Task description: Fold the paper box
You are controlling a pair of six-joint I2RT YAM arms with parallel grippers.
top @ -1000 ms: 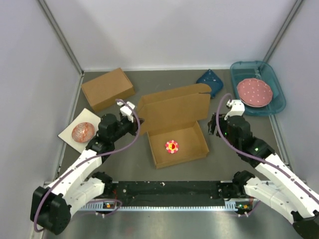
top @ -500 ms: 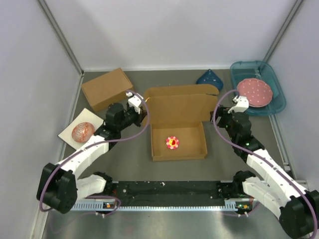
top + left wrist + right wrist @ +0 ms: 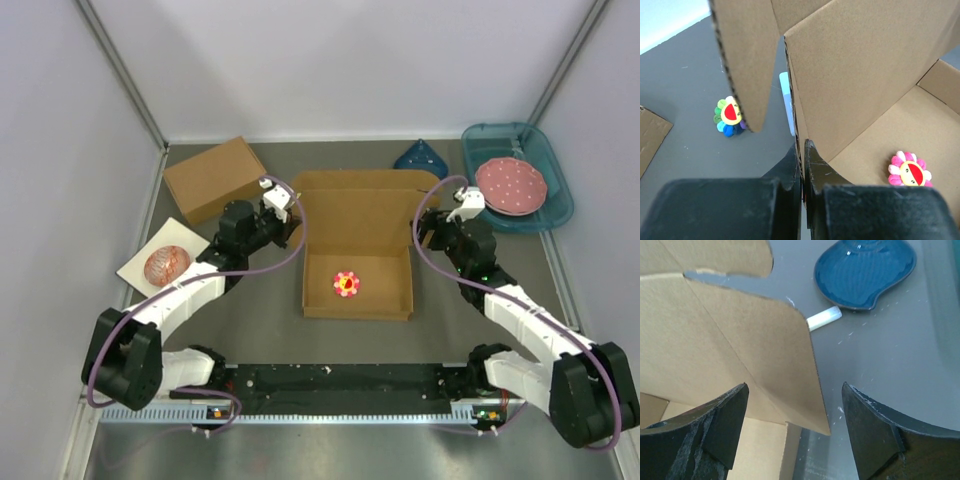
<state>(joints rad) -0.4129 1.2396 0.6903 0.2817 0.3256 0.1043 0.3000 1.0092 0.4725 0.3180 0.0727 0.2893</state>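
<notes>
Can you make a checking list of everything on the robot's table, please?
Surface: grey table, white flecks.
Job's things: paper box, lid up, pink flower toy inside.
Clutter: brown box, blue dish, teal tray holding pink plate, reddish ball on white card, rainbow flower toy, white stick.
Grippers: left gripper shut on the paper box's left edge; right gripper open around its lid's corner.
Cables: purple cables looping off each wrist.
Surroundings: white walls.

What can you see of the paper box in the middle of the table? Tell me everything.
The paper box is plain brown corrugated cardboard, a shallow rectangular tray with its lid standing open at the far side. A small pink flower toy lies on its floor. The left gripper is shut on its left edge; the lid's right flap sits between the fingers of the open right gripper.
</notes>
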